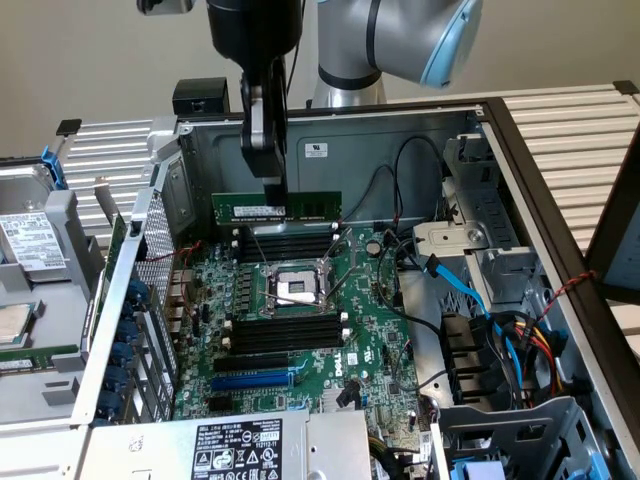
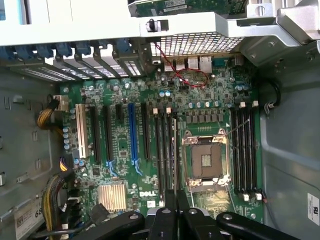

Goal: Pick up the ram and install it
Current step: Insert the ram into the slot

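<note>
The gripper [image 1: 272,192] was pinched narrow on the ram [image 1: 312,207], holding the green stick level and on edge just above the black memory slots [image 1: 290,247] beside the CPU socket [image 1: 298,290]. Pickup looked done and the install was in hand, with the stick not yet seated, I'd say. Seating it would call for its lower edge lined up squarely over one slot.

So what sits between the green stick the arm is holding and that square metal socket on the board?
In the exterior view, a bank of black memory slots lies between the ram and the socket.
</note>
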`<state>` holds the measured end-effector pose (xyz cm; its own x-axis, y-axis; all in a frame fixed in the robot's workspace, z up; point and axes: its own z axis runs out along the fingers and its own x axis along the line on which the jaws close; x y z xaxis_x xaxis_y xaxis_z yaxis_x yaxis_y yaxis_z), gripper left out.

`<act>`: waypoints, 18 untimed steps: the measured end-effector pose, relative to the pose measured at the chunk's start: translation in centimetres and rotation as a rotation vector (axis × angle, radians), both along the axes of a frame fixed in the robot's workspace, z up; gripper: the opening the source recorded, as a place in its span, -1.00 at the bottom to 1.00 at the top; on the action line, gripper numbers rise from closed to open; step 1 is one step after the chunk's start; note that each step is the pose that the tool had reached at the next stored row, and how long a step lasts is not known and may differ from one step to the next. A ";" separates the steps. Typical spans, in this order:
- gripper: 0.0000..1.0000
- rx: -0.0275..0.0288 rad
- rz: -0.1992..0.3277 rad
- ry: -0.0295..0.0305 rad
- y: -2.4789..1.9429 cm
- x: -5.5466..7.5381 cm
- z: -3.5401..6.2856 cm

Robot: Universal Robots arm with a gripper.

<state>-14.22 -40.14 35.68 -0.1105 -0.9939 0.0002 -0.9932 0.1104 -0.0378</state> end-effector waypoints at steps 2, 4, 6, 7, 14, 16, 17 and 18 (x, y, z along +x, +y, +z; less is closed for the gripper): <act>-0.76 -0.0001 0.000 0.0000 0.03 0.0 -0.36; -0.76 -0.0002 0.000 0.0001 0.04 0.0 -0.72; -0.76 -0.0001 0.000 0.0000 0.04 0.0 -1.09; -0.76 -0.0001 0.000 0.0001 0.05 0.0 -1.27; -0.76 -0.0001 0.000 0.0001 0.05 0.0 -2.55; -0.76 -0.0002 0.000 0.0001 0.05 0.0 -3.09; -0.76 -0.0001 0.000 0.0000 0.05 0.0 -3.47; -0.76 -0.0001 0.000 0.0000 0.05 0.0 -3.63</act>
